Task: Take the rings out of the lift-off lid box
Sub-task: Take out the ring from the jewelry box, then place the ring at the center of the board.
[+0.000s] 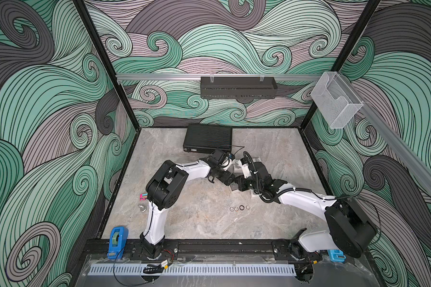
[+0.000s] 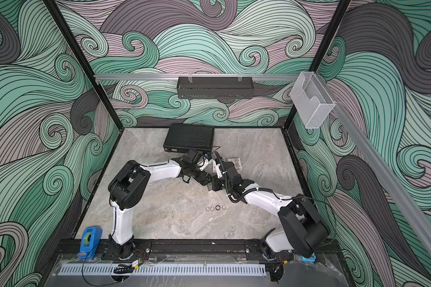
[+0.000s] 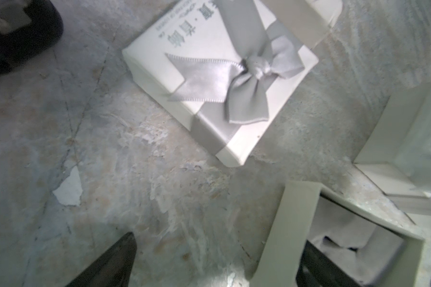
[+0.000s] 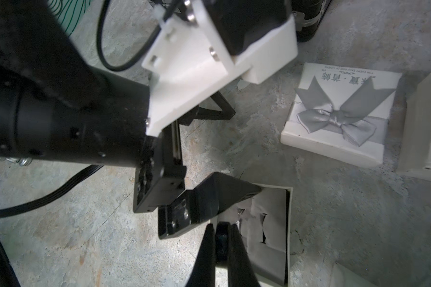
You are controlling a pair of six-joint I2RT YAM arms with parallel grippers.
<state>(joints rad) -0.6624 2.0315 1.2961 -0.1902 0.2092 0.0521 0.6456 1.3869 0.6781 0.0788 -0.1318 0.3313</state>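
The lift-off lid box (image 4: 289,223) stands open on the table, showing its grey slotted insert (image 3: 339,223). Its white lid (image 3: 209,44) with a grey bow lies beside it and shows again (image 4: 383,79) in the right wrist view. My right gripper (image 4: 220,227) is over the insert, shut on a small dark ring. A silvery ring (image 4: 240,213) sits in a slot next to it. My left gripper (image 3: 219,241) is open and straddles a box wall, with one finger (image 4: 217,193) inside the box. Several rings (image 1: 240,208) lie in a row on the table in both top views (image 2: 215,208).
Another white box (image 4: 423,124) stands beyond the lid. A black case (image 1: 207,138) lies at the back of the table. A blue tape dispenser (image 1: 117,239) stands at the front left corner, and small items (image 1: 142,202) lie by the left arm.
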